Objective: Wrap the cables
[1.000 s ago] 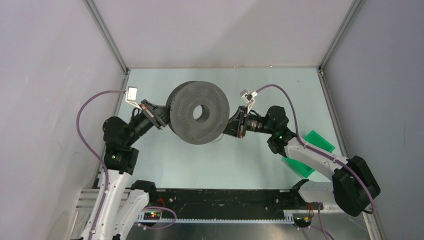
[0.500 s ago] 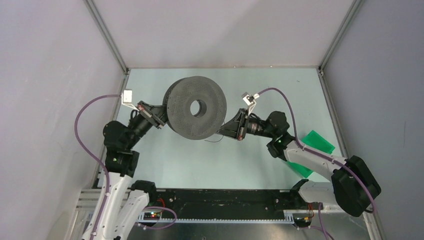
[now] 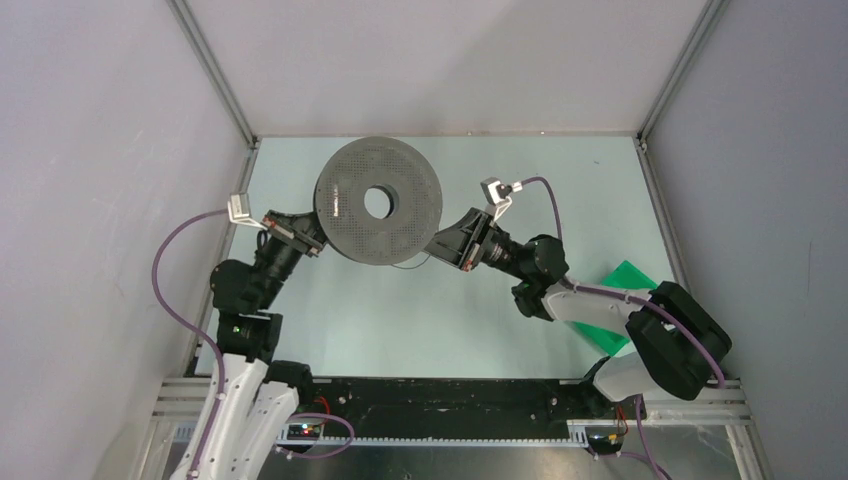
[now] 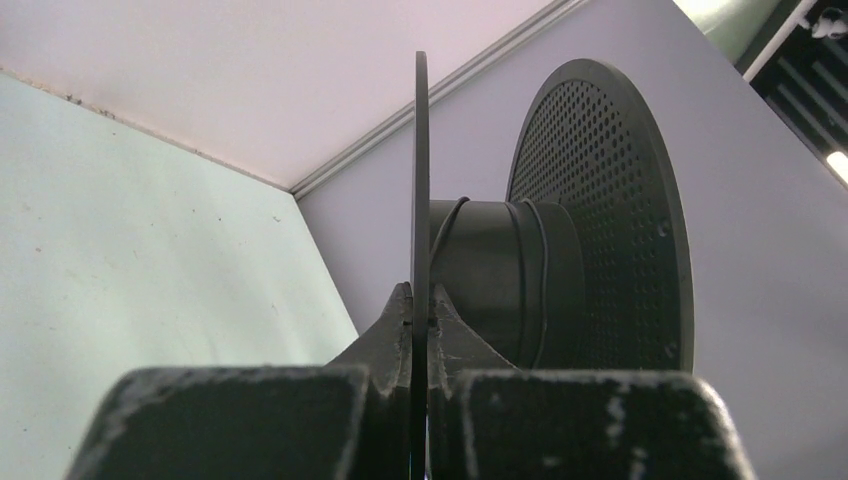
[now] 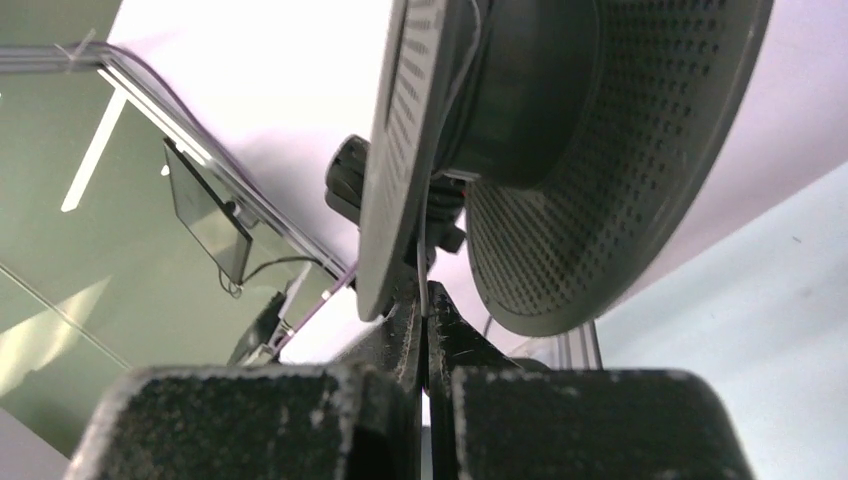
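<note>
The big dark grey perforated spool (image 3: 350,225) hangs in the air between my two grippers, its face tilted up toward the top camera. My left gripper (image 3: 305,235) is shut on the rim of one flange (image 4: 421,180), which runs edge-on between its fingertips (image 4: 420,305). The cable (image 4: 541,280), a hair-fine dark strand, loops round the spool's core (image 4: 490,275). My right gripper (image 3: 440,243) is at the spool's right edge. It is shut on the thin strand (image 5: 421,265), which runs up from its fingertips (image 5: 423,300) between the two flanges.
Green plastic pieces (image 3: 628,278) lie on the pale green table (image 3: 480,310) at the right, partly under my right arm. Grey enclosure walls (image 3: 100,150) with metal corner posts stand close on the left, right and back. Purple cords loop off both wrists.
Both arms have carried the spool slightly to the left. Its face has turned more toward the top camera. My right arm has stretched left after it.
</note>
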### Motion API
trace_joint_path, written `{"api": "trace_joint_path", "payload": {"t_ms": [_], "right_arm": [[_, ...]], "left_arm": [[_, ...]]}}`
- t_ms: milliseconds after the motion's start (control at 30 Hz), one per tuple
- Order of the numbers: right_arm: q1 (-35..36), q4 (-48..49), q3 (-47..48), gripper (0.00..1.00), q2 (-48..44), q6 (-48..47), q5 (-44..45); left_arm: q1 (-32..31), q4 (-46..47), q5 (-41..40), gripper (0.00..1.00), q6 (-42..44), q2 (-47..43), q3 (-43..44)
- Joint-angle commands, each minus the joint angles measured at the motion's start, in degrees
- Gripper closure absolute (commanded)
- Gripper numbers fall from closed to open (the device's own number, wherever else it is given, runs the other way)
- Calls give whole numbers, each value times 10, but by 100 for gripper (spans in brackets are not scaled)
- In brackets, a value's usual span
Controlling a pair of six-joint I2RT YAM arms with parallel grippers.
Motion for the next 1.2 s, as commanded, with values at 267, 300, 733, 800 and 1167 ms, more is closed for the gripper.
{"api": "trace_joint_path", "payload": {"t_ms": [267, 300, 733, 800, 1167], "right_arm": [[47, 76, 72, 100, 57, 68, 121], [49, 80, 76, 100, 62, 72, 132], [49, 87, 111, 100, 99, 107, 146], [49, 87, 102, 100, 99, 93, 167], [89, 80, 100, 100, 148, 45, 302]], "left_arm": [[4, 64, -65, 100, -78, -4, -17], [4, 64, -69, 100, -84, -4, -20], [10, 64, -112, 100, -167, -36, -45], [10, 63, -92, 100, -189, -26, -45], [9, 64, -84, 100, -251, -29, -53]]}}
